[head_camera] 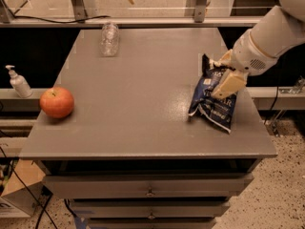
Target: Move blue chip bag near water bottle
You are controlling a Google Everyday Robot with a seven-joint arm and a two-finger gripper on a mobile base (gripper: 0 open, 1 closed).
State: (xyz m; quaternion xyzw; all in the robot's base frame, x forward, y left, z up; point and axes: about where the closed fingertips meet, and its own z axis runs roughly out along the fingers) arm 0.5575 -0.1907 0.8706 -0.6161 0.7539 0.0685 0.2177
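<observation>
**Bag pinched at the right edge, bottle far across**

The gripper [224, 82] is down at the right side of the table [143, 109], and from where I stand it looks clamped on the bag [208, 101]. One pale finger [229, 81] lies across the front of the foil. The other I can't see and take to be behind it. The way the bag sits bears that out: its top end is propped up and tilted while the bottom corner rests on the table near the front right edge. A limp snack bag wouldn't hold that pose unless something had hold of it.

The grip is high on the bag, near its upper right. That makes sense, since the arm [271, 35] reaches in from that side and the crinkly top gives the jaws something thin to close on.

The bottle [109, 38] stands upright at the back left of the table, well apart from the bag. Most of the grey top lies bare between them, so I'd say the carry is barely begun. The bag needs lifting clear and taking diagonally back and left.

The apple [56, 102] sits at the left edge, toward the front and off that line. A dispenser [19, 81] stands on a lower ledge beyond it. Neither should get in the way. The worry is the foil slipping from so small a pinch, or the bag nudging the bottle and tipping it over.
</observation>
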